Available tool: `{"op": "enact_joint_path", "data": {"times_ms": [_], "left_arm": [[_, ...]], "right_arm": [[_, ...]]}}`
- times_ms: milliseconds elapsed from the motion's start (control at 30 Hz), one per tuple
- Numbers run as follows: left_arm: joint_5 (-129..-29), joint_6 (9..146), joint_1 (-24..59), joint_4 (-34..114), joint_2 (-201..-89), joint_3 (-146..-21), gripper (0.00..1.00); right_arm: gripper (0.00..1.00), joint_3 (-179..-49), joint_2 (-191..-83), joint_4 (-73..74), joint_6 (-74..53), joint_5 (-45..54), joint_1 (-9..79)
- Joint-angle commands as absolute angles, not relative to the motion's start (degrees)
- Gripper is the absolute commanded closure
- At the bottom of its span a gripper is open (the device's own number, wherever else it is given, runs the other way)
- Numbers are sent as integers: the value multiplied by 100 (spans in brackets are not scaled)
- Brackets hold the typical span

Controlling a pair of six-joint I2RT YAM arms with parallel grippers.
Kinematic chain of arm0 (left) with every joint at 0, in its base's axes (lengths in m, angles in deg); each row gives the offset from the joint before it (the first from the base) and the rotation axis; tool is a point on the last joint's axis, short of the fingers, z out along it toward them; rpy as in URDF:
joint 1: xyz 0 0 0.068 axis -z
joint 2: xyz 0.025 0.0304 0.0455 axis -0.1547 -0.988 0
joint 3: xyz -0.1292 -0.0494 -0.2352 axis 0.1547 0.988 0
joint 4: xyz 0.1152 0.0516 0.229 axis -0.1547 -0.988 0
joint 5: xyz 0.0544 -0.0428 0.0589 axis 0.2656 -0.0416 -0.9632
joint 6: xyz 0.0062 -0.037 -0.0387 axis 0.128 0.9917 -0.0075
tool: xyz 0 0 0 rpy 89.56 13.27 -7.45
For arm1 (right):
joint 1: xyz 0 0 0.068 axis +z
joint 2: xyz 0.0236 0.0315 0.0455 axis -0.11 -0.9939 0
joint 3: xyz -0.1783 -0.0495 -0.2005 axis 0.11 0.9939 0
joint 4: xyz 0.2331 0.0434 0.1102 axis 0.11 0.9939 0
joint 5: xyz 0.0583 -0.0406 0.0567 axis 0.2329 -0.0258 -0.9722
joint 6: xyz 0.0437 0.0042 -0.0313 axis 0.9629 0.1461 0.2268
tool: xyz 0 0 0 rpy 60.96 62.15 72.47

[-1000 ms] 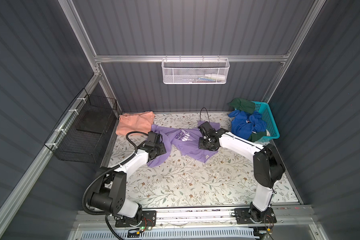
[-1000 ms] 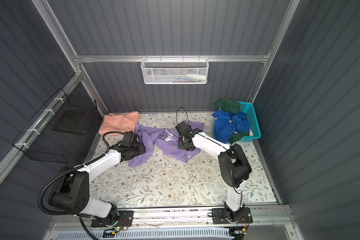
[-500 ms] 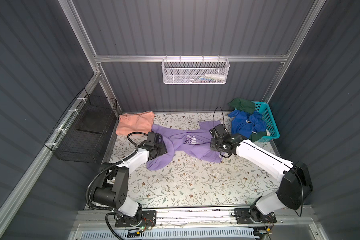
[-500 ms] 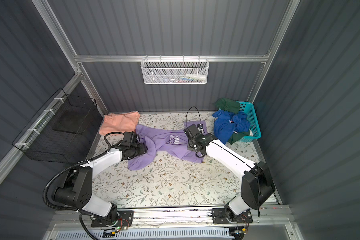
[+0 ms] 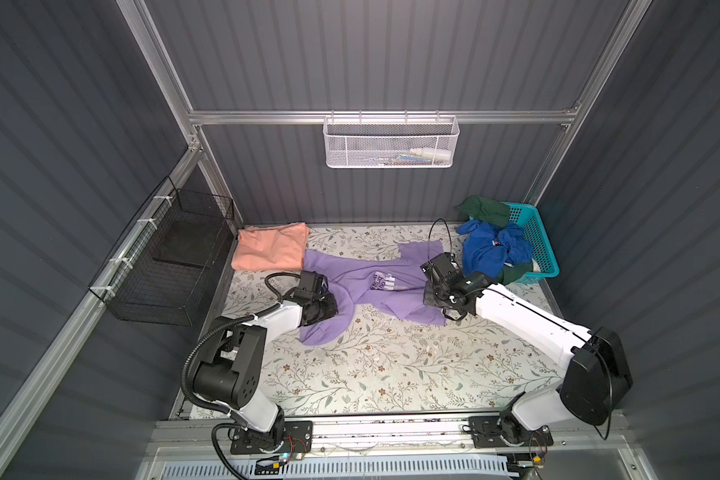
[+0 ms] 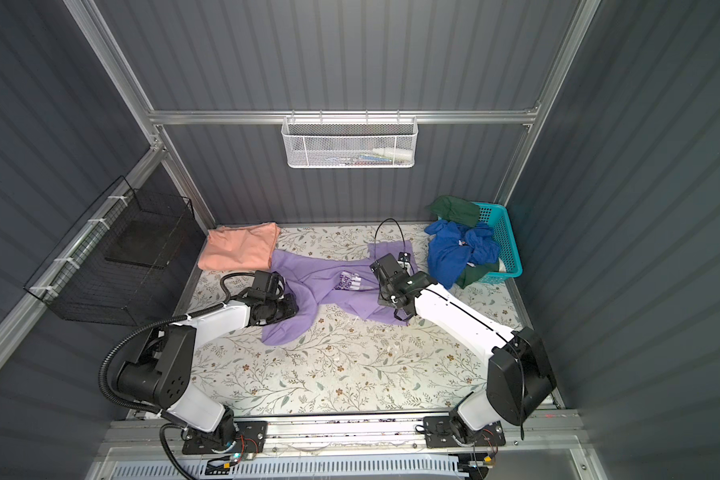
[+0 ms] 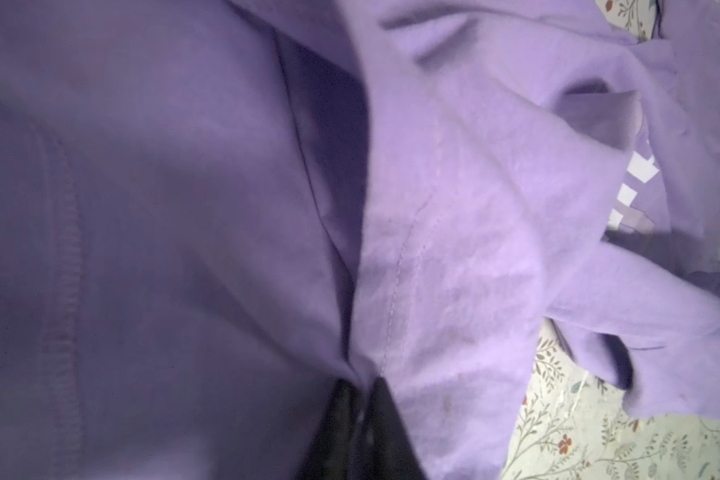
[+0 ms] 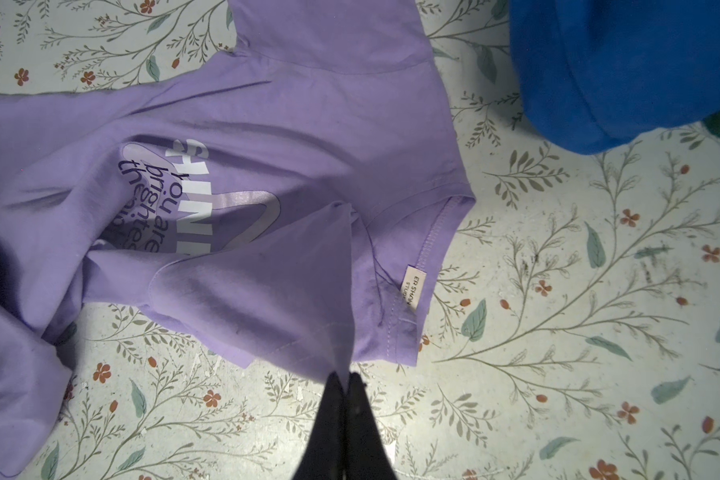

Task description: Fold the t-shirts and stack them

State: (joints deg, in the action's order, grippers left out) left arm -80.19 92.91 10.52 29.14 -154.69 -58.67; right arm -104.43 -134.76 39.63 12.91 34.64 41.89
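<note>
Both grippers are pressed together on cloth. Left gripper: black fingertips nip a soft fold of the lavender t-shirt beside a stitched seam. Right gripper: tips clamp its hem edge near the woven label. The shirt lies crumpled and creased on the floral mat, with the flat, folded salmon t-shirt just beside it at back left.

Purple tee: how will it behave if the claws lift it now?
Likely floppy: the purple tee bunches in deep folds at the left claw. Probably light: cloth tents up into a small pinch by the right claw. Unheld parts would likely sag onto the floral mat.
</note>
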Motion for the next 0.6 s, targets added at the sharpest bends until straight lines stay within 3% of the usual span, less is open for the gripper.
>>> {"op": "enact_joint_path", "data": {"times_ms": [0,267,367,567], "left_arm": [[-7832,9341,1070,2894,-15247,-5959,100],[-8300,9237,74,2077,-14439,-6270,100],[-8782,8899,-47,1685,-14215,-6536,100],[-8776,8839,-347,1551,-14146,-6603,100]], "right_arm": [[100,-10394,-13396,4076,1349,3750,4171],[100,-10071,-12717,4732,1561,4944,4072],[100,-9849,-12326,5003,1710,5199,4005],[100,-9410,-11612,5985,2375,5618,3983]]}}
